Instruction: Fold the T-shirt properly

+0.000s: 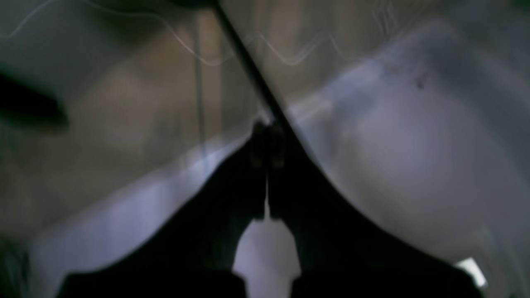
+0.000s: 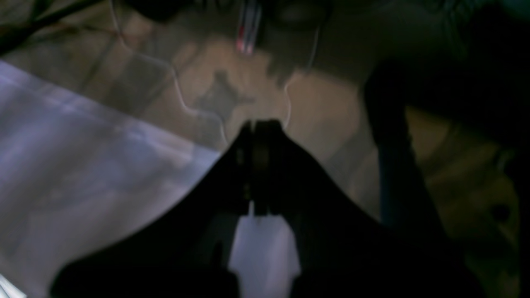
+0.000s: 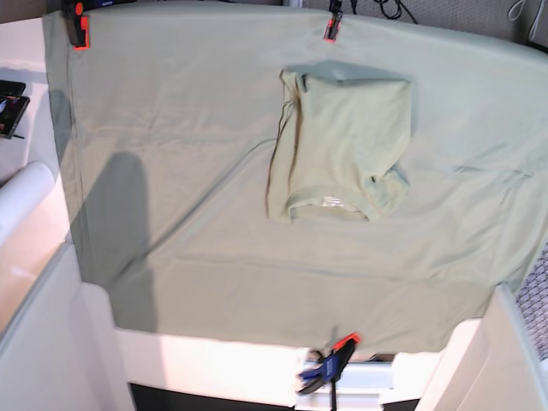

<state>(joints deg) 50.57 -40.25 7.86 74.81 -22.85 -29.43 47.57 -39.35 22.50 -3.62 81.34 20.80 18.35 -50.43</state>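
Note:
The T-shirt (image 3: pixel 342 145) lies folded into a compact rectangle on the table, right of centre toward the far edge, with its ribbed collar (image 3: pixel 330 205) and small label facing the near side. One sleeve bunches at its lower right corner. Neither gripper shows in the base view. In the blurred left wrist view my left gripper (image 1: pixel 269 130) has its dark fingers pressed together and holds nothing. In the right wrist view my right gripper (image 2: pixel 258 126) is likewise shut and empty. Both wrist views show only a pale surface and brownish floor, not the T-shirt.
A large sage-green cloth (image 3: pixel 171 154) covers the table, held by orange clamps at the far edge (image 3: pixel 79 30) (image 3: pixel 332 27) and a blue-and-orange clamp (image 3: pixel 330 364) at the near edge. A white roll (image 3: pixel 21 197) lies at the left. White panels (image 3: pixel 51 342) stand at both near corners.

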